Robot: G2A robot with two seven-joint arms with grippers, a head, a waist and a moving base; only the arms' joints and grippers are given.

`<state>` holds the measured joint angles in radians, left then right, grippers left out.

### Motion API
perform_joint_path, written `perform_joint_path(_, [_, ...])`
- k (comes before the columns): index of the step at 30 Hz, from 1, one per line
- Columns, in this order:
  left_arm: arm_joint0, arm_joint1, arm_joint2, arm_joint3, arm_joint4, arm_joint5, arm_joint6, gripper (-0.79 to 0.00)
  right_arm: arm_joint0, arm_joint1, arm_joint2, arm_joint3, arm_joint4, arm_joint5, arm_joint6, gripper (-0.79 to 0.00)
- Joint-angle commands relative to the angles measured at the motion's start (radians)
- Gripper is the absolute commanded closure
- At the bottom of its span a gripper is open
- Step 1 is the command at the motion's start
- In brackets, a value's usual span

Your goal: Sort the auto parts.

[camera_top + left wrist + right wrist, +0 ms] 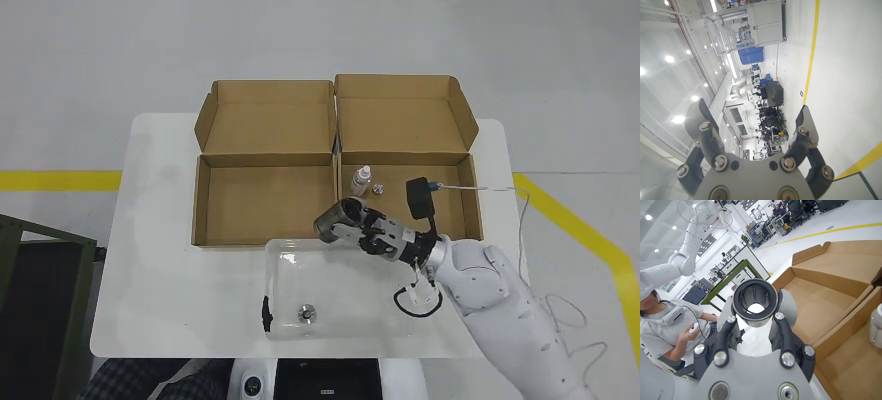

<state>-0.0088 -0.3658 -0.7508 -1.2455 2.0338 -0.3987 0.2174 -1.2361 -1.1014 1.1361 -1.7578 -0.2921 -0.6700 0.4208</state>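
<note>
My right gripper (755, 311) is shut on a hollow metal cylinder, a linear bearing (755, 302), held sideways. From above, the right gripper (345, 222) and the bearing (338, 220) hang over the near wall between the two open cardboard boxes, just above the clear tray's far edge. The left box (265, 205) is bare inside. The right box (460, 210) holds a small white bottle (361, 180) and a small metal part (379, 187). My left gripper (753, 117) stands open with nothing between its fingers, turned toward the room.
A clear plastic tray (335, 262) at the table's front holds a round metal part (306, 316) and a thin black part (266, 312). Both boxes' lids stand open at the back. The white bottle (876, 326) stands close beside the right gripper.
</note>
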Motion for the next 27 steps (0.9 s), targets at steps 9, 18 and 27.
perform_joint_path(9, [0.000, 0.000, 0.000, 0.000, 0.000, 0.000, 0.000, -0.785, 0.020, -0.003, 0.005, 0.038, 0.044, -0.001, 0.001, 0.000])
perform_joint_path(18, [0.000, 0.000, 0.000, 0.000, 0.000, 0.000, 0.000, -0.785, 0.040, -0.007, 0.005, 0.042, -0.079, 0.039, -0.035, 0.000])
perform_joint_path(27, [0.000, 0.000, 0.000, 0.000, 0.000, 0.000, 0.000, -0.785, 0.071, -0.020, -0.042, 0.038, -0.250, 0.097, -0.082, 0.000])
